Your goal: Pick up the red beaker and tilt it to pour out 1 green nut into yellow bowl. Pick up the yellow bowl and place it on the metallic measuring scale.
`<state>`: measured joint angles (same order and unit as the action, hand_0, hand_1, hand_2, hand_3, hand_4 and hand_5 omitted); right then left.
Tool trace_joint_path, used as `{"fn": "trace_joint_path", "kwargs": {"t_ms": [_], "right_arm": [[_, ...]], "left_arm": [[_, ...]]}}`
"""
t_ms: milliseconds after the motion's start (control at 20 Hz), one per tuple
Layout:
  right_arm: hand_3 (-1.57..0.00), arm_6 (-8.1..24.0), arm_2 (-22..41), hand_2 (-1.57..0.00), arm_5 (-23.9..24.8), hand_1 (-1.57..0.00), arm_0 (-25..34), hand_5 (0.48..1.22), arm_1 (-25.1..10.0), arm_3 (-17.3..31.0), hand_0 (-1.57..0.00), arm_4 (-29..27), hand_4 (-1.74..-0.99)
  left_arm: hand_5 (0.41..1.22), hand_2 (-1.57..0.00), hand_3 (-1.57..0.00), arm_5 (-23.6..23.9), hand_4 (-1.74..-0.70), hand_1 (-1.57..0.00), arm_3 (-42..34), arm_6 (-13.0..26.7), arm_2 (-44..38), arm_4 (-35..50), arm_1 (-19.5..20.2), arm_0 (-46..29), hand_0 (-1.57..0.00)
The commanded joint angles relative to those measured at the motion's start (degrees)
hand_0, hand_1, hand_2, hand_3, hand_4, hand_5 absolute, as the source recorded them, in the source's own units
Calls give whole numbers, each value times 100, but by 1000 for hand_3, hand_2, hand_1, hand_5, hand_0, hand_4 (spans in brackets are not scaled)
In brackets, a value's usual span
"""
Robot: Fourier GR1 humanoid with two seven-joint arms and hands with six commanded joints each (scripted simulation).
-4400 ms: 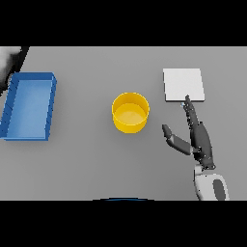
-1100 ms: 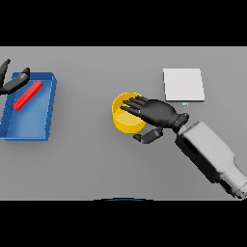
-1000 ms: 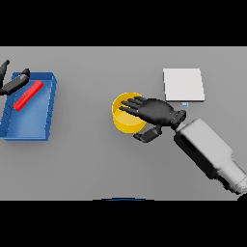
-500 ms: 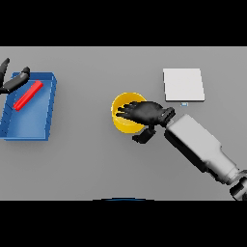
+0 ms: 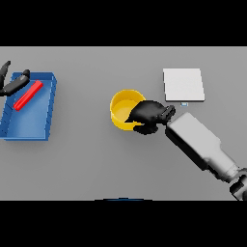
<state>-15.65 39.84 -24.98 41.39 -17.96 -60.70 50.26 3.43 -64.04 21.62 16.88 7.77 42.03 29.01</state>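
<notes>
The yellow bowl [image 5: 124, 110] stands at the table's middle. My right hand [image 5: 150, 115] is at its right rim, fingers curled over the edge and thumb outside the wall, so it is shut on the bowl. The red beaker [image 5: 28, 95] lies tilted in the blue tray [image 5: 34, 126] at the far left. Just beside the beaker's upper end, my left hand [image 5: 11, 85] shows at the picture's left edge with straight fingers, open. The metallic measuring scale [image 5: 183, 85], a flat pale square, lies behind and to the right of the bowl. I see no green nut.
My right forearm [image 5: 200, 145] runs from the lower right corner up to the bowl, passing just in front of the scale. Bare grey table lies between the tray and the bowl.
My right hand has slid left onto the bowl's right rim and curled its fingers over it. The bowl, beaker and left hand have stayed about where they were.
</notes>
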Motion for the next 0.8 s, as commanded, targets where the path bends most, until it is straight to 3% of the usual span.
{"fn": "trace_joint_path", "kwargs": {"t_ms": [0,150,300,500,750], "right_arm": [[-882,101,17,-1071,-53,-1094,5,1113,21,-31,-1114,7,-1578],[-1066,247,1,-1246,-152,-1327,-54,1166,-19,-153,-1337,-80,-1658],[-1171,304,6,-1330,-242,-1446,-36,1193,-80,-214,-1451,-139,-1698],[-1185,308,-110,-1415,-420,-1520,83,1209,-224,-467,-1522,-309,-1724],[-1153,665,-324,-1491,-832,-1554,98,1217,-488,-1040,-1555,-518,-1735]], "left_arm": [[707,1,1,2,-787,1,-16,50,-17,5,31,18,1],[711,1,1,-54,-784,1,29,36,-22,-16,95,47,1],[712,1,1,-77,-785,1,37,28,-13,22,21,95,1],[704,1,1,-50,-778,1,65,22,14,-30,21,72,1],[702,1,1,-44,-776,1,-21,35,-7,-7,48,115,1]]}}
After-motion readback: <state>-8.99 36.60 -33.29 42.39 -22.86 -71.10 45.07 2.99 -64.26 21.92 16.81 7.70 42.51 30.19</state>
